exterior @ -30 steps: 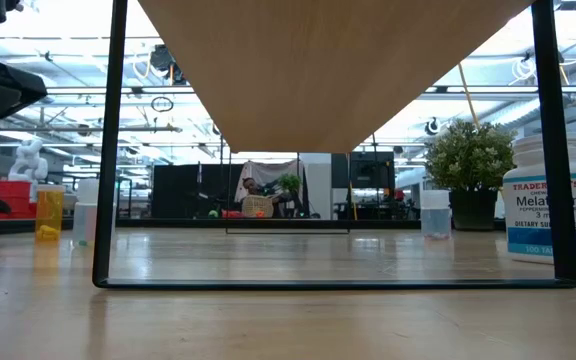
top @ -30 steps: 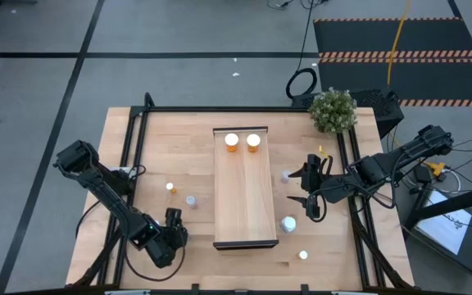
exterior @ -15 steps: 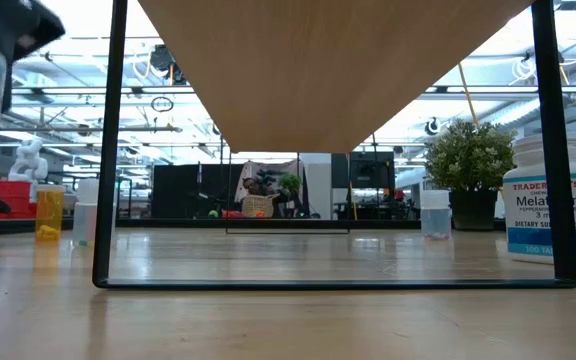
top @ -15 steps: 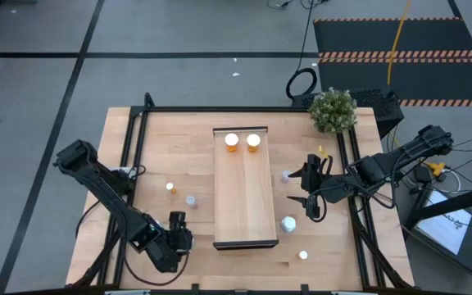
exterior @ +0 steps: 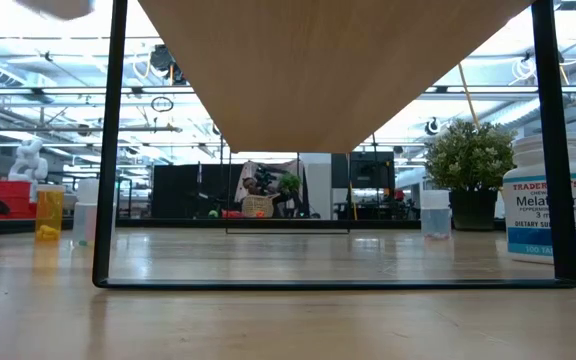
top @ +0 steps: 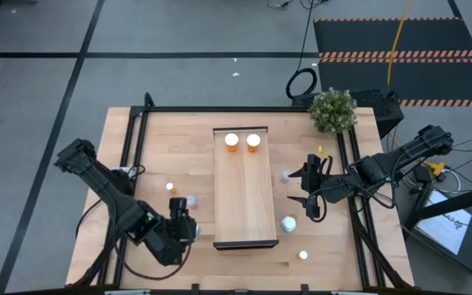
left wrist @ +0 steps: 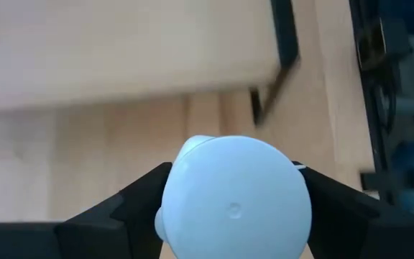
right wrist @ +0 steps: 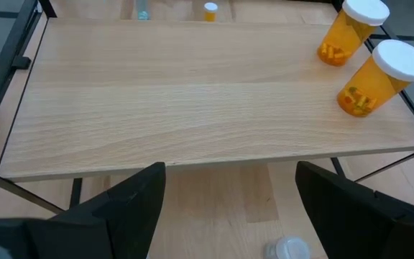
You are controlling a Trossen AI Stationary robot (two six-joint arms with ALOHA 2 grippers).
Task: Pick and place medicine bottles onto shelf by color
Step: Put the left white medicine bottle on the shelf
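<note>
My left gripper (top: pixel 182 220) is near the table's near-left side, just left of the shelf's near end, and is shut on a medicine bottle with a wide white cap (left wrist: pixel 234 193). The shelf (top: pixel 243 205) is a long light-wood tray on thin black legs. Two orange bottles (top: pixel 232 142) (top: pixel 253 142) stand upright on its far end. My right gripper (top: pixel 309 193) waits open to the right of the shelf. A white bottle (top: pixel 288 223) and two small ones (top: pixel 286 175) (top: pixel 303 255) stand on the table near it. A small orange bottle (top: pixel 170 187) stands left of the shelf. My left gripper pinches the bottle between its two fingers (left wrist: pixel 131 203), one on each side of the body just under the white cap (left wrist: pixel 192 155). It comes from above, and the cap faces the wrist camera. The bottle is lifted clear of the table; its lower part is hidden by the cap.
A potted plant (top: pixel 333 110) stands at the table's far-right corner. A black frame rail (top: pixel 138 139) borders the table. The shelf top between the orange bottles and its near end (right wrist: pixel 192 108) is bare wood. In the low view the white labelled bottle (exterior: pixel 553 205) stands by the shelf's right leg.
My left gripper has risen with the bottle and moved toward the table's right and far side, closer to the shelf's near end. In the low view the bottle climbed out past the top left of the picture. My right arm kept still.
</note>
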